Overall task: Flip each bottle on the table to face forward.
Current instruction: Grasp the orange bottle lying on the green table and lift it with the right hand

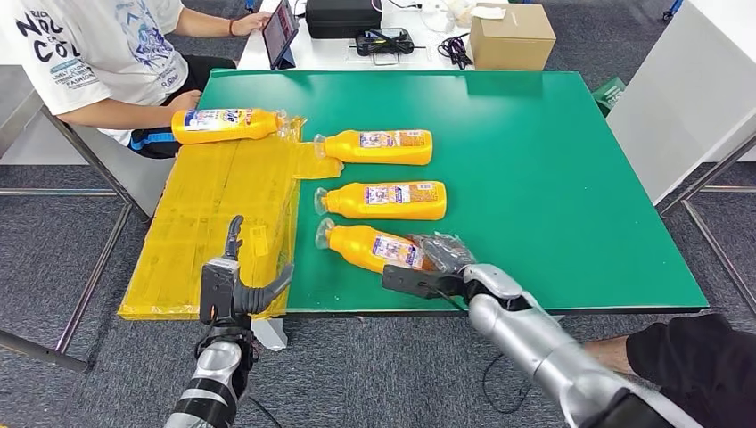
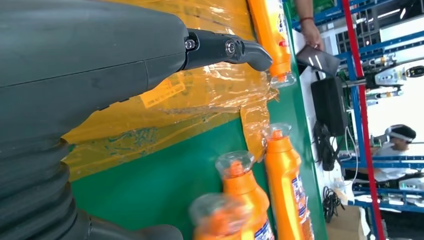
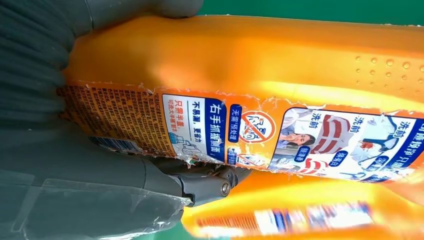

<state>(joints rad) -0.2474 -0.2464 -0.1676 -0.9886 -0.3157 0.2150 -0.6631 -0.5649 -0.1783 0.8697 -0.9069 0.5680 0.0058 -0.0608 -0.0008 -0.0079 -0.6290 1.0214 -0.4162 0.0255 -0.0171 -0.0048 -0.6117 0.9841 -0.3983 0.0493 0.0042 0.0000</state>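
Head view: the right hand (image 1: 434, 267) grips the base of the nearest bottle (image 1: 370, 245), lying at lower centre of the frame on the green table (image 1: 571, 160). The left hand (image 1: 234, 283), lower left, is spread open and holds nothing. Three more bottles (image 1: 383, 200) lie above.

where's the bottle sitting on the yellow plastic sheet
In the head view the bottle lies on its side at the yellow sheet's far end, table's left side, beside the seated person.
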